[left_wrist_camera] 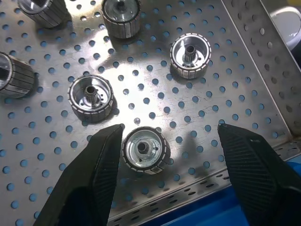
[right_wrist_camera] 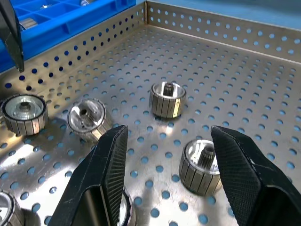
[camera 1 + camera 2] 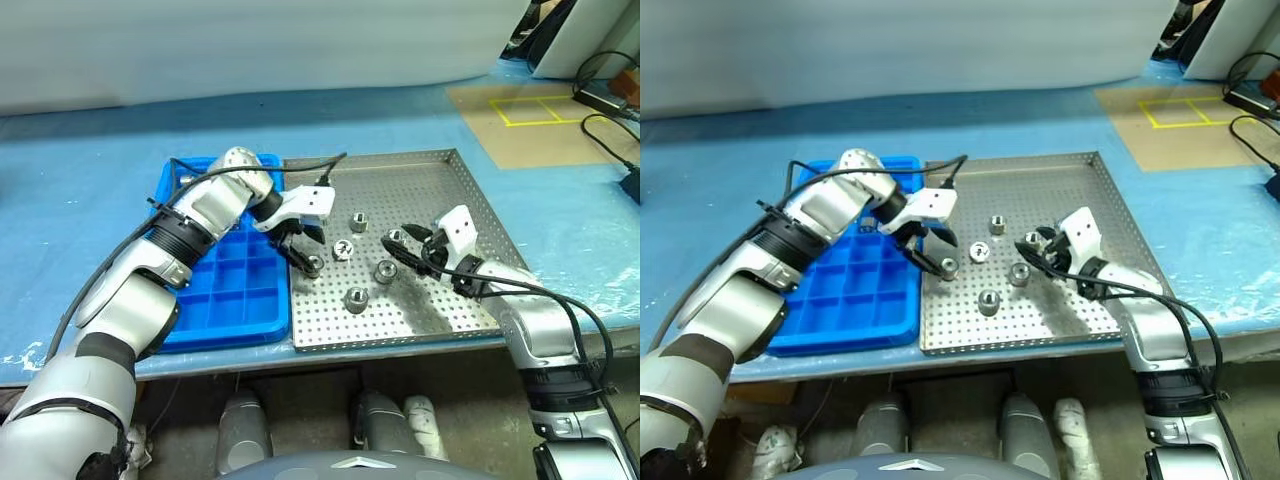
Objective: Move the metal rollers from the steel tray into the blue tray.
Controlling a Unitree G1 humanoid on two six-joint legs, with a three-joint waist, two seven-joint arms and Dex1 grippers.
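At the left of the frame the blue tray lies on the blue-covered surface, its right wall touching the left rim of the steel tray. The left hand reaches from over the blue tray across that shared edge and hangs just inside the steel tray's left rim, fingers apart and empty, one metal roller on the perforated floor between them, close to one finger. Right of it, the other metal rollers lie scattered in the middle of the steel tray, apart from one another with bare floor between. The upper part and the right side of the steel tray are open floor up to the rim. The right hand sits low over the centre-right of the tray, fingers spread and empty, a roller between them.
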